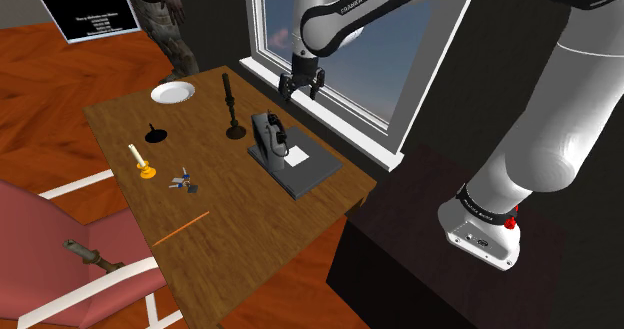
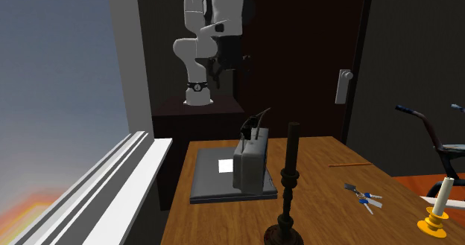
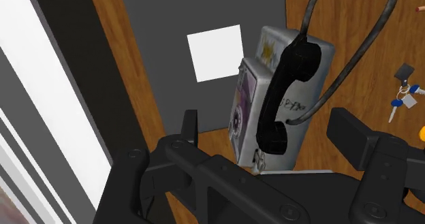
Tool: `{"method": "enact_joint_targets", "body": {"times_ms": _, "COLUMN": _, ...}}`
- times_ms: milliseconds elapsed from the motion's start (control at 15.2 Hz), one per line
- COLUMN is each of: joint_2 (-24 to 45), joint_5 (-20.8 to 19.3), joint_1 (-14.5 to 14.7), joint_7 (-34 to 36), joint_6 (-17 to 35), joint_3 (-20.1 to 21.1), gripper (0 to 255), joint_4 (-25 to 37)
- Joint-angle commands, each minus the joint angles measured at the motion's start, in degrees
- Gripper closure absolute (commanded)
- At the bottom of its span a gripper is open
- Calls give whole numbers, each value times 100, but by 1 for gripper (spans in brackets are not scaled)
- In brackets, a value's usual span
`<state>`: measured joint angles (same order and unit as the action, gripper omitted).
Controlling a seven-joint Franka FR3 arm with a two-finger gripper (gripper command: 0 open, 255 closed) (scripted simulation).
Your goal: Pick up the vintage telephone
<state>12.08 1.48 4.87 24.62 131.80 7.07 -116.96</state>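
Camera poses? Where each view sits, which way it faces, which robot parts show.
Shoulder view: beside the stand, looking down over the table and telephone; arm, open gripper.
Second exterior view: at the table's far end, facing back toward the stand; arm shows.
Wrist view: on the hand, looking down at the telephone; both fingers.
All share the telephone.

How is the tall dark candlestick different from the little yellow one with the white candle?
The tall dark candlestick is dark all over; the small yellow candle holder carries a white candle. The dark candlestick rises much higher than the yellow holder. The dark one stands by the grey vintage telephone; the yellow one by the blue-tagged keys. Both stand on the brown wooden table.
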Motion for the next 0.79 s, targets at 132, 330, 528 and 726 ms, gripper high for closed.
{"method": "enact_joint_targets", "body": {"times_ms": 132, "joint_2": 932, "joint_5": -43, "joint_1": 101, "joint_7": 200, "joint_6": 126, "joint_3": 8, "gripper": 0, "joint_4": 738}}
{"method": "enact_joint_targets", "body": {"times_ms": 330, "joint_2": 1610, "joint_5": -61, "joint_1": 188, "joint_7": 329, "joint_6": 151, "joint_3": 2, "gripper": 0, "joint_4": 1340}}
{"method": "enact_joint_targets", "body": {"times_ms": 528, "joint_2": 2290, "joint_5": -67, "joint_1": 277, "joint_7": 440, "joint_6": 112, "joint_3": -9, "gripper": 0, "joint_4": 2011}}
{"method": "enact_joint_targets", "body": {"times_ms": 726, "joint_2": 2440, "joint_5": -77, "joint_1": 286, "joint_7": 435, "joint_6": 269, "joint_3": -20, "gripper": 0, "joint_4": 2002}}
